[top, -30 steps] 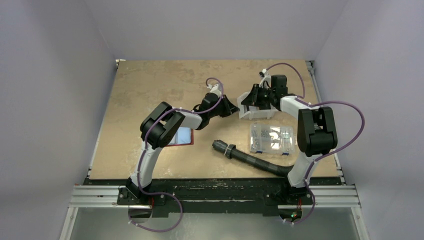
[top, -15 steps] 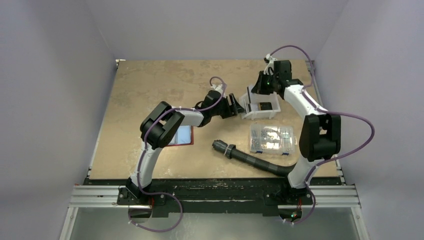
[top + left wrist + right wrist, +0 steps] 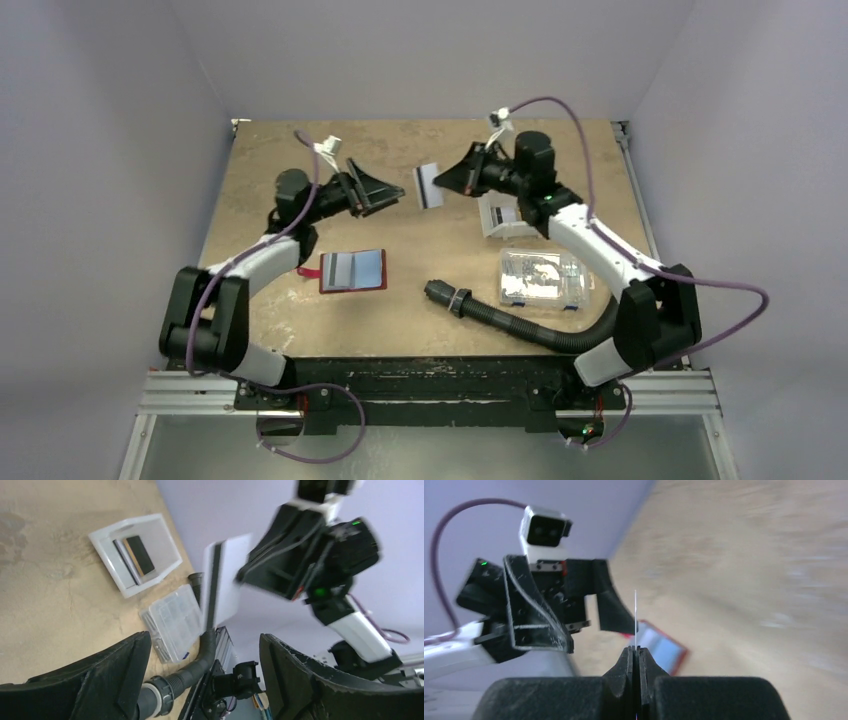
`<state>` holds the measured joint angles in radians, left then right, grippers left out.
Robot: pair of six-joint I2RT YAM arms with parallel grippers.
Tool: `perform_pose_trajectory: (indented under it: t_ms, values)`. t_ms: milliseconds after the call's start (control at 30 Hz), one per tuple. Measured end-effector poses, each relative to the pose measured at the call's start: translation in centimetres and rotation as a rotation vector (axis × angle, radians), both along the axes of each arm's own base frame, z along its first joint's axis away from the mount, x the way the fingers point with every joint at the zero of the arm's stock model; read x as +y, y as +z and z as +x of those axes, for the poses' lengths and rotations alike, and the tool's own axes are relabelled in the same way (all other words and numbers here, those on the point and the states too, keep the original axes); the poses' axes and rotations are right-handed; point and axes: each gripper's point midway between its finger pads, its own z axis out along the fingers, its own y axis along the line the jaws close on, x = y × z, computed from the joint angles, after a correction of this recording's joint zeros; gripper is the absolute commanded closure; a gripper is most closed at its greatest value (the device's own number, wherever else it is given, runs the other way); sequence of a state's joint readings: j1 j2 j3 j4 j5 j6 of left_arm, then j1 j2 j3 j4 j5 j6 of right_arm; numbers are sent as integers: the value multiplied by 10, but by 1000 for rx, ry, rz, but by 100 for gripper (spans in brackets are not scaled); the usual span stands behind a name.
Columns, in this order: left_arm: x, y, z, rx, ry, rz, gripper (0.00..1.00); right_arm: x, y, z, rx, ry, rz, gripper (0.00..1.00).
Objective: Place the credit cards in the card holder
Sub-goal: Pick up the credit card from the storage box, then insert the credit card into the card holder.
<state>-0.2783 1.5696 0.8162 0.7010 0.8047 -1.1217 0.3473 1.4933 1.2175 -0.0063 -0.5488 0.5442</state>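
Observation:
The red card holder (image 3: 323, 273) lies open on the table, with a blue card (image 3: 369, 266) and a grey card (image 3: 340, 268) on its faces. My right gripper (image 3: 447, 182) is shut on a white credit card with a dark stripe (image 3: 428, 186), held upright in the air. In the right wrist view that card (image 3: 635, 612) stands edge-on above the shut jaws (image 3: 638, 652), with the card holder (image 3: 663, 652) beyond. My left gripper (image 3: 385, 195) faces the card from the left, open and empty. In the left wrist view the card (image 3: 225, 580) hangs beyond my open fingers (image 3: 205, 675).
A white tray (image 3: 488, 225) (image 3: 102, 545) with more cards (image 3: 135, 555) sits under the right arm. A clear compartment box (image 3: 543, 277) (image 3: 172, 622) lies nearer the front. A black corrugated hose (image 3: 500, 318) (image 3: 185, 675) runs across the front right.
The left arm swung from the tray area to the back left and its gripper opened. The right gripper shut on a white card, lifted it from the tray and carried it left.

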Motion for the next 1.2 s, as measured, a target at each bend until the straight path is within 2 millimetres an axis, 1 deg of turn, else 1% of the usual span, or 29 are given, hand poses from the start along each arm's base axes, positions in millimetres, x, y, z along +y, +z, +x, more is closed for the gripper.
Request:
perform_pose_trajectory:
  t_ms: [33,133,167,200,233,300,333,400,433,500,533,567,600,667,700,733,767,833,867,900,933,1000,1067,1100,1133,1200]
  values:
    - [15,14,-6,-25,14,-21,16,23,2,-12,17,52,75,100]
    - [54,48,-22,-98,74,-54,17,82,1,-43,92,184,256,100]
    - [62,56,-26,-118,92,-61,21,99,-1,-51,125,217,311,100]
    - [67,61,-30,-130,104,-67,28,115,-2,-58,158,251,364,100]
    - [71,65,-35,-141,115,-75,32,125,-4,-63,184,274,405,100]
    - [75,65,-44,-134,125,-99,40,141,-6,-70,237,312,498,100]
    - [76,63,-46,-126,129,-109,43,145,-7,-71,259,322,533,100]
    - [78,55,-48,-80,137,-138,44,148,-6,-71,283,330,584,100]
    - [78,51,-50,-51,137,-150,44,147,-3,-72,288,329,607,100]
    - [78,48,-51,-13,137,-172,37,145,3,-71,282,322,640,100]
    - [78,47,-52,-3,137,-180,35,144,8,-71,272,319,657,100]
    - [78,48,-52,1,136,-186,38,143,12,-69,263,310,673,100]
    - [78,50,-53,3,135,-192,48,142,15,-68,255,306,685,100]
    - [77,52,-53,8,133,-201,79,141,19,-66,243,295,702,100]
    - [77,52,-54,12,131,-203,91,140,20,-65,242,291,706,100]
    - [78,51,-54,15,131,-202,100,140,20,-64,241,288,707,100]
    - [78,50,-53,16,132,-193,100,140,20,-63,242,282,708,99]
    - [80,44,-49,22,140,-149,100,141,15,-61,248,264,694,82]
    - [81,40,-44,36,149,-94,100,143,4,-56,259,243,653,75]
    - [83,35,-39,38,161,-42,100,145,-2,-52,256,226,616,70]
    - [88,29,-30,48,191,34,100,147,-9,-48,257,213,572,68]
    - [104,18,-8,44,271,202,100,151,-28,-37,243,176,430,70]
    - [126,2,7,53,343,377,100,154,-39,-29,211,178,294,75]
    - [138,-12,7,75,368,461,100,157,-42,-28,193,192,243,79]
    - [145,-24,4,101,377,515,100,161,-46,-28,172,212,195,83]
    - [157,-53,-10,183,370,622,100,172,-57,-31,144,266,102,90]
